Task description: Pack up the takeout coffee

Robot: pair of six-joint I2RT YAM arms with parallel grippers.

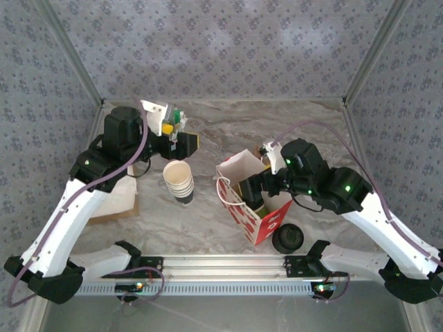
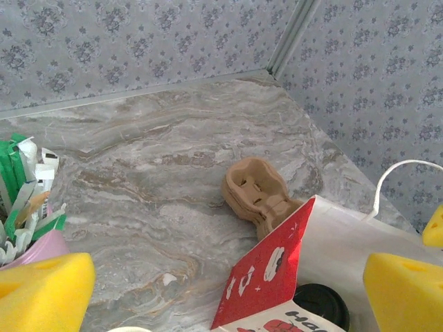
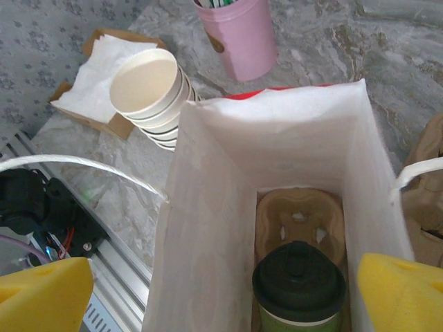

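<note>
Overhead, paper bag (image 1: 239, 173): stands open, centre-right on the marble table (image 1: 208, 221); the right arm covers most of its inside.
Overhead, right gripper (image 1: 252, 188): poised over the bag mouth; its fingers are too dark to tell apart here.
Overhead, left gripper (image 1: 185, 142): left of centre, a short way left of the bag.
Overhead, other items: cup stack (image 1: 178, 181) left of the bag; lid pile (image 1: 287, 238) just beside its near right corner; napkin box (image 1: 119, 204) largely hidden under the left arm.
Left wrist, left gripper: yellow pads (image 2: 41, 290) in both lower corners, spread wide, gripping nothing.
Left wrist, takeout coffee (image 2: 320, 304): only part of the black lid shows, inside the bag behind its red flap.
Left wrist, cup carrier (image 2: 255, 190): lies on the table beyond the bag, near end hidden.
Left wrist, pink cup (image 2: 31, 249): cut off at the left edge, holding green packets.
Right wrist, right gripper: pads spread wide, cropped by the bottom edge.
Right wrist, takeout coffee: upright at the bag's bottom in a cardboard tray (image 3: 299, 211), lid on, base cropped, clear of both pads.
</note>
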